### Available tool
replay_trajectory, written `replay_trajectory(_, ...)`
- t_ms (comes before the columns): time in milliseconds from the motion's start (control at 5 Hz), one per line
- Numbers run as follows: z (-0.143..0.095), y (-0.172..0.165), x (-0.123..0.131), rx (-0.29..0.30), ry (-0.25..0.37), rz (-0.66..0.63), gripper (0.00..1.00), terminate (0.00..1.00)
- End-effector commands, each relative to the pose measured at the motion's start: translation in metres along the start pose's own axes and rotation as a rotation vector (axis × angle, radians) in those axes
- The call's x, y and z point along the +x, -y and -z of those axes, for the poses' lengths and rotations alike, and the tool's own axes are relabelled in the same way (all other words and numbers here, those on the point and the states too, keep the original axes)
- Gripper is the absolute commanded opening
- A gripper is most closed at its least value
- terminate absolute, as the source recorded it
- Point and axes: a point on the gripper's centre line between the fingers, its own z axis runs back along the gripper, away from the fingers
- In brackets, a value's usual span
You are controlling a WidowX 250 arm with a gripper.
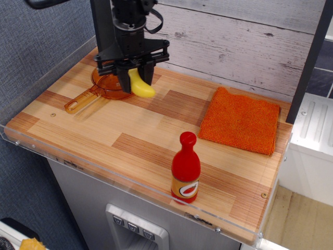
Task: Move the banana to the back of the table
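The small glossy yellow banana (139, 86) hangs in my black gripper (133, 78), which is shut on its upper end. The gripper holds it above the striped wood table (130, 140), toward the back left, just right of the orange pan. The banana's lower end sticks out below and to the right of the fingers. Its top is hidden between the fingers.
An orange translucent pan (106, 86) with its handle pointing front-left lies at the back left, partly behind the gripper. An orange cloth (240, 121) lies at the back right. A red bottle (186, 167) stands near the front edge. A plank wall runs along the back.
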Motion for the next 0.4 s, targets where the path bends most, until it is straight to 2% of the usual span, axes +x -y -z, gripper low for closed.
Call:
replay_trajectory(0,0.006,0.051,0.009,-0.044,0.072,0.048,0.00,0.00)
replay_trajectory(200,0.022,0.060,0.011,-0.055,0.054,0.053,0.00,0.00)
